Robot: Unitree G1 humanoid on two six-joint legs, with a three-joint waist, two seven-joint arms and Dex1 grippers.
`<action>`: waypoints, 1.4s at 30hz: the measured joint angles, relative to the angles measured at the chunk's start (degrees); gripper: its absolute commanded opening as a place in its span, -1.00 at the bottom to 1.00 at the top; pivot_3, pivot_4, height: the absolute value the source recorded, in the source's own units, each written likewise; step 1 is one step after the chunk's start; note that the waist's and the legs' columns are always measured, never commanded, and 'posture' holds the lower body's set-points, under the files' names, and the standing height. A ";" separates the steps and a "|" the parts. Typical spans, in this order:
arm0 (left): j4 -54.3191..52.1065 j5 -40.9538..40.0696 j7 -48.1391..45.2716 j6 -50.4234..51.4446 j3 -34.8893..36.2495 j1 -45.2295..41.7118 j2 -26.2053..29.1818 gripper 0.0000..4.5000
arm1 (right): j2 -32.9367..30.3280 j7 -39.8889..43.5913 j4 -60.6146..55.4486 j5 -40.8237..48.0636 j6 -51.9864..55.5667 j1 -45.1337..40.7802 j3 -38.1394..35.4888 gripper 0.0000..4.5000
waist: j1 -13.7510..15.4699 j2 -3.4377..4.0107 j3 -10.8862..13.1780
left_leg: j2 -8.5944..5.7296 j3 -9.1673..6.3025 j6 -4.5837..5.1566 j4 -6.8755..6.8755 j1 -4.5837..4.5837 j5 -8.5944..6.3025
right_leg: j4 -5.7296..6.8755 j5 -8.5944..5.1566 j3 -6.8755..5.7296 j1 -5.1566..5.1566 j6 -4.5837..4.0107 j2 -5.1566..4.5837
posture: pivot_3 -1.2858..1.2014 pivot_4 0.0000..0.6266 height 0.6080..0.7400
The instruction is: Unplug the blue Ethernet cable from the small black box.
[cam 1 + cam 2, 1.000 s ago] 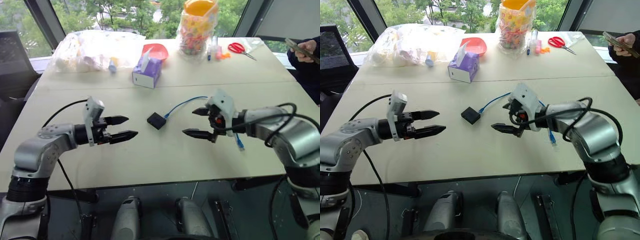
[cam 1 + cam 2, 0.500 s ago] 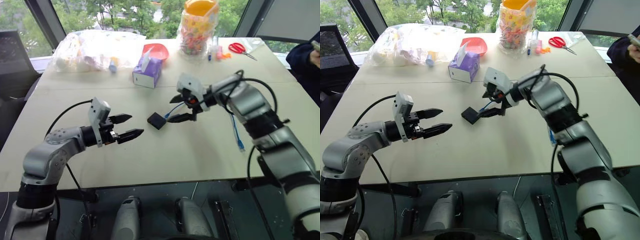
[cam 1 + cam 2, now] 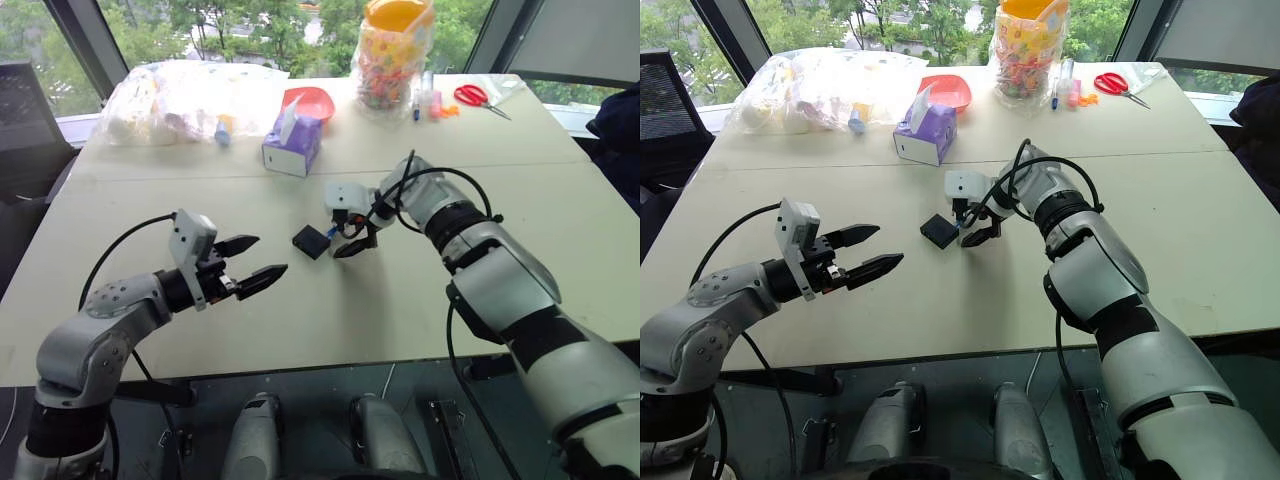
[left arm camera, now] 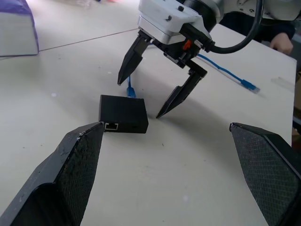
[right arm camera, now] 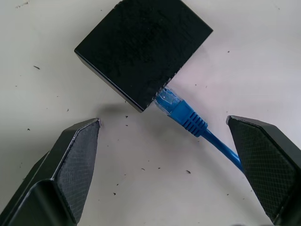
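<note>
The right pincer hangs wide open and empty over the blue Ethernet cable, plugged into the small black box at the box's right-hand corner. It should close on the plug boot, not the cord. The left pincer, open and empty, could brace the box.

We can read no text, label, brand, number or sign anywhere here, neither on the small black box nor on the purple tissue box, whose printing is too small to make out.
</note>
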 measured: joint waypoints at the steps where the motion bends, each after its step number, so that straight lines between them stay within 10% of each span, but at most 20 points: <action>1: -0.22 -0.01 0.11 -0.03 0.08 0.39 0.01 1.00 | 0.35 0.23 0.66 -0.40 0.07 -0.03 -0.62 0.64 | -0.01 0.00 0.00 | 0.00 0.00 -0.01 -0.01 0.10 0.00 | 0.00 -0.01 0.00 0.08 -0.01 0.00 | 0.03 -0.52 0.92; 9: -0.17 0.18 0.59 -0.75 0.29 0.82 0.20 1.00 | 2.28 1.38 1.85 -2.36 1.62 -0.03 -3.67 -0.98 | -0.46 0.00 -0.01 | 0.01 0.01 -0.07 0.00 0.20 0.04 | 0.03 -0.01 0.01 0.14 -0.02 0.00 | 0.03 -0.52 0.92; 19: 2.37 1.22 -1.43 -2.52 0.19 0.36 1.55 1.00 | -0.77 2.03 -4.95 -3.61 -1.05 3.76 -5.72 -0.98 | -0.61 0.02 0.01 | -0.01 0.01 -0.07 -0.03 0.14 0.03 | 0.03 -0.01 0.01 0.10 -0.02 -0.01 | 0.03 -0.52 0.92; 30: 14.83 -0.70 -4.59 0.28 -1.44 -13.88 -1.05 1.00 | -15.14 -18.06 -70.46 -8.22 -1.44 38.89 -15.50 -0.98 | 0.44 0.06 0.03 | -0.01 0.05 -0.08 -0.04 0.17 0.04 | 0.06 0.03 0.03 0.06 0.16 0.01 | 0.03 -0.52 0.92; 42: 19.63 -5.67 -10.58 7.26 -3.03 -20.26 -1.39 1.00 | -16.01 -22.28 -85.60 -13.37 0.32 46.41 -14.22 -0.98 | 0.47 0.03 0.05 | -0.02 0.03 -0.07 0.14 0.16 0.05 | 0.02 -0.05 0.06 0.18 0.03 0.00 | 0.03 -0.52 0.92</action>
